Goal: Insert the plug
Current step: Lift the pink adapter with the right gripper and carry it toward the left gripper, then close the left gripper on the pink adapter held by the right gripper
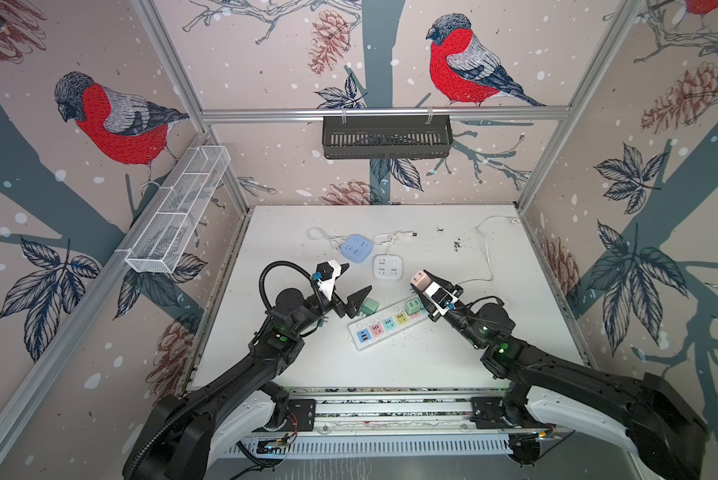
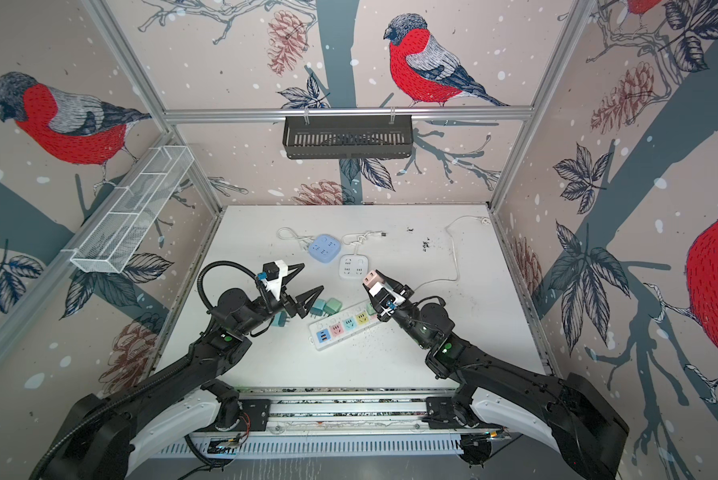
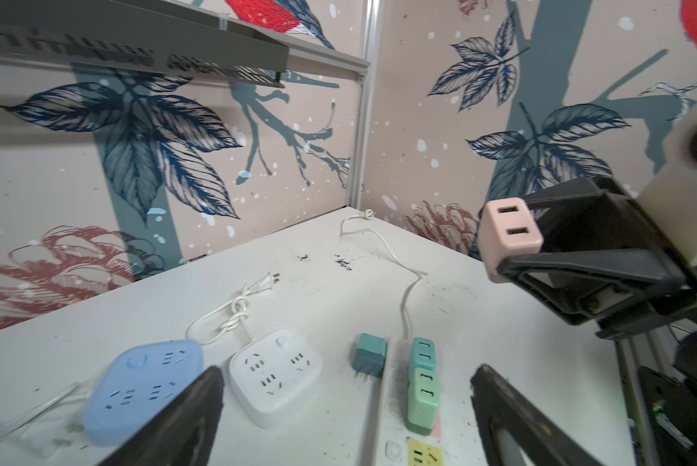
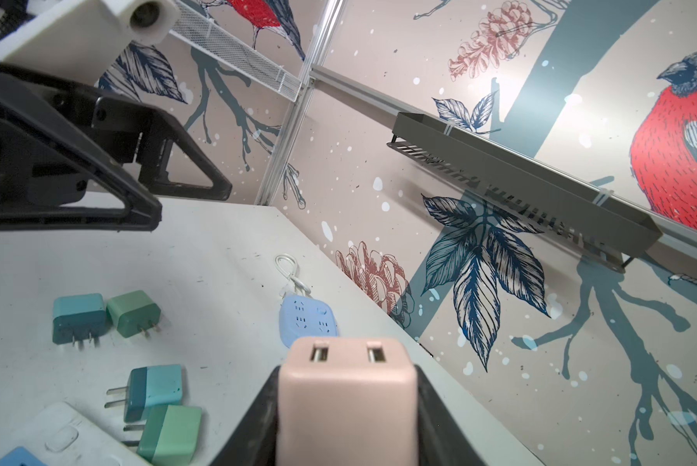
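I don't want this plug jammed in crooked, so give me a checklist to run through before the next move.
1. Grip of right pincer on pink plug: ok.
2. Prongs facing the power strip: cannot tell, prongs hidden.
3. Free slot on the strip: ok, yellow socket is empty.
4. Path clear of left pincer: ok, it is open, beside the sockets.
5. Strip braced against sliding: not ok, nothing holds it.

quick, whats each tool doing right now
left tool: open, holding nothing
right tool: closed on the pink plug
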